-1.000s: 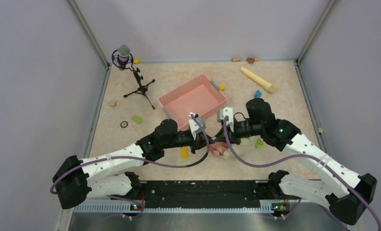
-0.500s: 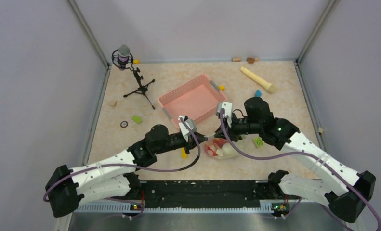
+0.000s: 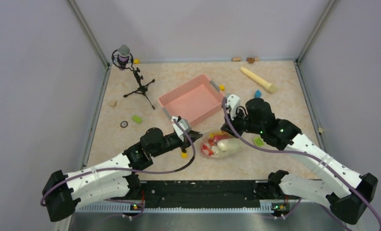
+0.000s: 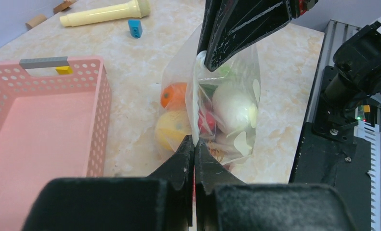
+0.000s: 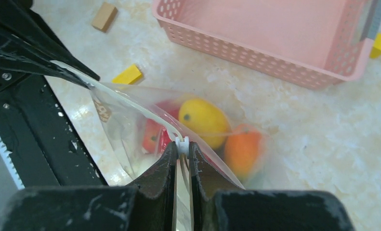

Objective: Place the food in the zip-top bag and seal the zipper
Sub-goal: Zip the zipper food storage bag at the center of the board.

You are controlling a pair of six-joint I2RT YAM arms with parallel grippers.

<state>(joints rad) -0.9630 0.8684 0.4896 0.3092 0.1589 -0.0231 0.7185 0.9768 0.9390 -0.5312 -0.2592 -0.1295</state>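
Observation:
The clear zip-top bag (image 3: 220, 146) hangs by its mouth between my two grippers, with the food inside. In the right wrist view I see a yellow mango (image 5: 203, 120), an orange mango (image 5: 242, 149) and a red piece (image 5: 152, 135) in it. A white piece (image 4: 232, 107) shows in the left wrist view. My left gripper (image 4: 194, 140) is shut on the bag's near end (image 4: 190, 101). My right gripper (image 5: 181, 145) is shut on the white slider of the zipper (image 5: 130, 106). The strip runs taut from it to the left gripper (image 3: 196, 133).
The pink basket (image 3: 193, 98) stands just behind the bag. A yellow block (image 3: 183, 154) lies by the left gripper and a green block (image 3: 258, 141) by the right arm. A microphone stand (image 3: 139, 86) is at far left, a cream cylinder (image 3: 258, 79) at far right.
The grippers have drawn apart: the left one pulled back to the left, the right one slid right along the bag's mouth. The bag with food now shows fully between them.

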